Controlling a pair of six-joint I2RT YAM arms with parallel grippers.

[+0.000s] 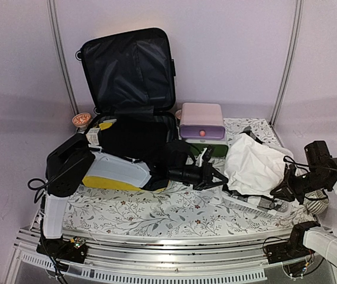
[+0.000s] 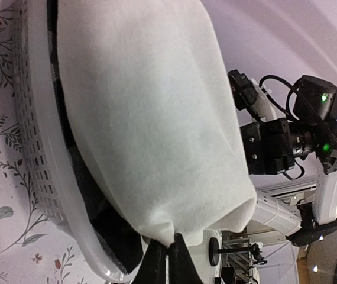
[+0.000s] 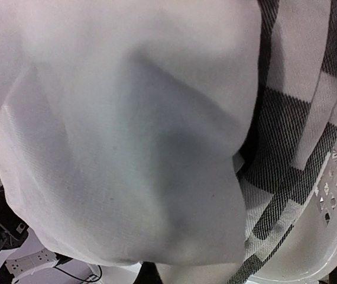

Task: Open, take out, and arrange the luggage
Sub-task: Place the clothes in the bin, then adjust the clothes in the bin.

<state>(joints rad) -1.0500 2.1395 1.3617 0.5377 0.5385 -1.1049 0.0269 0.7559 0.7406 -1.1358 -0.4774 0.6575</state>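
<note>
Arranging looks to be the step in hand. The luggage [image 1: 130, 100] is sitting open at the back left of the table [image 1: 156, 216], its lid standing up against the rear wall with black lining showing. Its yellow base is lying flat beneath the left arm, so I judge the opening done and the contents now being sorted. The left gripper [image 1: 216, 173] is hanging just right of the luggage, its jaws pressed together and apparently pinching a gathered corner of the white cloth [image 1: 254, 165], which is bulging up over the white mesh basket [image 2: 38, 136]. The right gripper [image 1: 288, 189] is sitting at the cloth's opposite side, jaws closed as well. Whether fabric is caught between them is not showing, since the cloth is filling its wrist view, with a black-and-white plaid cloth [image 3: 287, 136] lying under it against the basket wall. The next move is probably calling for both arms working together, lowering or spreading the cloth evenly so that it is resting inside the basket rim rather than draping over it. Room is looking tight: the pink drawer box [image 1: 201, 120] is standing just behind the left gripper, the luggage's front edge is lying beside that wrist, and the right side wall is crowding the right arm. Open table is lying toward the near edge, left of the basket.
</note>
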